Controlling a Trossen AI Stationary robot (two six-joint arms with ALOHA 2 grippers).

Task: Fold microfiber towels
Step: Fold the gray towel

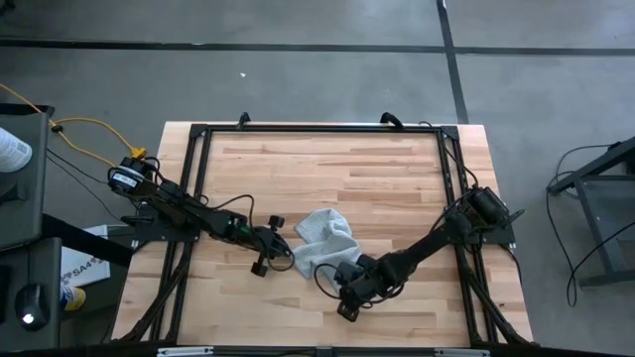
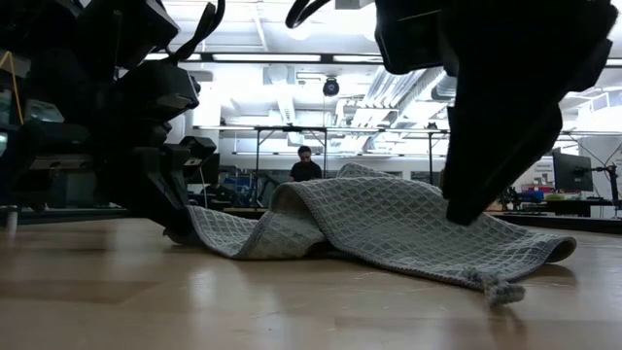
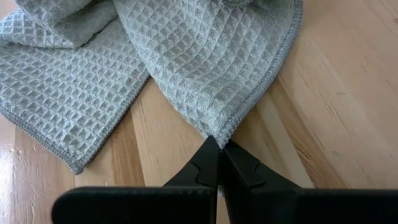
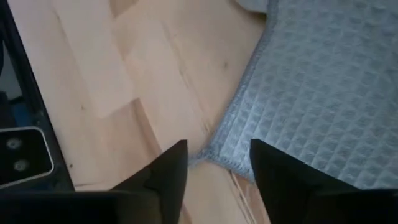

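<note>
The towel (image 1: 322,241) lies rumpled near the middle of the counter (image 1: 327,159), a little toward its front edge, with one fold humped up and flaps spread flat around it. It looks thin, light and floppy, with a waffle weave and a stitched hem; it should drape and sag rather than hold a shape, and slide easily on the smooth wood. The best places to take hold are probably the hemmed corners, where a pinch gets one layer only.

The left end effector (image 3: 219,149) has its fingers together, clamped on a pointed corner of the towel at the cloth's left side. The right end effector (image 4: 217,165) sits low at the towel's front-right corner with its fingers apart; the hemmed corner lies between them, not gripped.
</note>
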